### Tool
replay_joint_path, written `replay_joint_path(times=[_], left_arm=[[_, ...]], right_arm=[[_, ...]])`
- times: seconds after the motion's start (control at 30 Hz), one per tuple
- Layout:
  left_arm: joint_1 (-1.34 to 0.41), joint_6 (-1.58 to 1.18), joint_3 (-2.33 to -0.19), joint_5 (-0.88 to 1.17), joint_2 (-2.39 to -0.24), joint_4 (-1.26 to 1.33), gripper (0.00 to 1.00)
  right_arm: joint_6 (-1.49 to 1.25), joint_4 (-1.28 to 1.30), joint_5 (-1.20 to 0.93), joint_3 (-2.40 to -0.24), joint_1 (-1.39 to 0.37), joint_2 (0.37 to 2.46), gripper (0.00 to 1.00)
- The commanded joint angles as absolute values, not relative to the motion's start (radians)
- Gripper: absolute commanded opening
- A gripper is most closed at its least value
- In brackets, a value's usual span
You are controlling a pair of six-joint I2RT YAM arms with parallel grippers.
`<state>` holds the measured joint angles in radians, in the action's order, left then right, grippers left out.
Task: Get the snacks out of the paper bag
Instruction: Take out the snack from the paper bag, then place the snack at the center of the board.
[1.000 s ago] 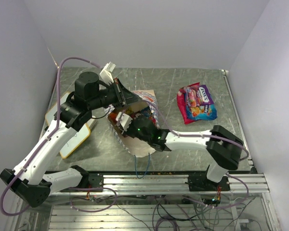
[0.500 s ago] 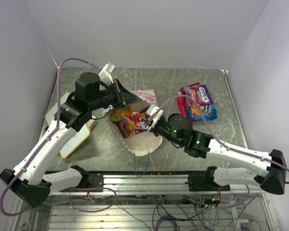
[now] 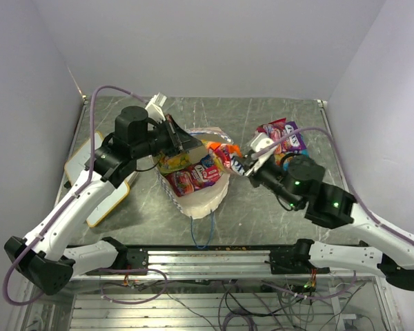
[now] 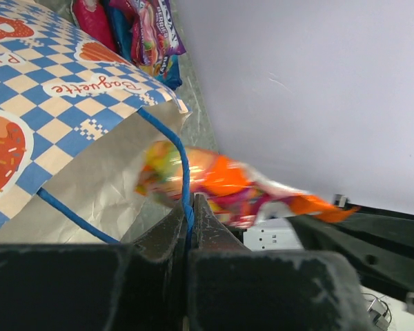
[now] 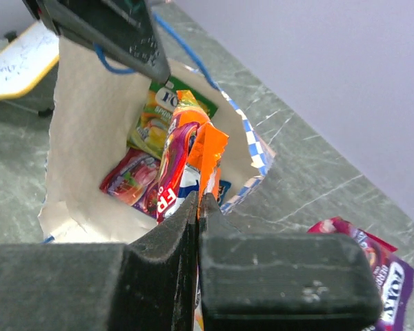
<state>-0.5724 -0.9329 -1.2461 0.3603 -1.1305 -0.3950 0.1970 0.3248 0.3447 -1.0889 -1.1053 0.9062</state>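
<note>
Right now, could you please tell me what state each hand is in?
Left hand: closed on the paper bag's blue cord handle.
Right hand: closed, holding an orange snack packet.

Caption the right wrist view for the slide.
Right hand grips an orange snack packet at the paper bag mouth, more packets inside.

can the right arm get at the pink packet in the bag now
Probably not yet: right gripper is shut on an orange packet, though the left gripper holds the bag open, pink packet exposed.
</note>
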Motion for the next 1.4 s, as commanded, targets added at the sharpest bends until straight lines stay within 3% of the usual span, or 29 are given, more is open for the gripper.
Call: replay_joint_path(times=[0.0, 0.27, 0.5, 0.97, 1.07, 1.17, 1.23, 1.37], left_arm=[[-0.577, -0.909, -1.236, 0.325, -1.153, -0.367, 0.07], [-0.577, -0.910, -1.216, 0.339, -1.185, -0.350, 0.07], [-0.576, -0.873, -1.233, 0.316, -1.196, -0.427, 0.07], [-0.577, -0.788, -1.249, 0.275, -1.192, -0.567, 0.07], [-0.577, -0.755, -1.306, 0.269, -1.203, -0.596, 0.07], [-0.577, -0.715, -1.374, 0.260, -1.227, -0.641, 0.07], [-0.576, -0.692, -1.406, 0.266, -1.242, -0.659, 0.07], [-0.576, -0.672, -1.431, 0.265, -1.252, -0.676, 0.07]], right_arm=[[0.231, 0.442, 0.370, -1.205, -1.102, 0.854, 0.00], [0.259, 0.565, 0.465, -1.368, -1.103, 0.860, 0.00], [0.282, 0.432, 0.592, -1.377, -1.103, 0.811, 0.00], [0.451, 0.091, 1.214, -1.251, -1.086, 0.961, 0.00], [0.330, 0.118, 1.180, -1.191, -0.965, 0.987, 0.00], [0.130, 0.242, 0.999, -1.192, -0.773, 1.046, 0.00], [0.034, 0.313, 0.897, -1.235, -0.673, 1.117, 0.00], [-0.235, 0.659, 0.907, -1.439, -0.509, 1.334, 0.00]])
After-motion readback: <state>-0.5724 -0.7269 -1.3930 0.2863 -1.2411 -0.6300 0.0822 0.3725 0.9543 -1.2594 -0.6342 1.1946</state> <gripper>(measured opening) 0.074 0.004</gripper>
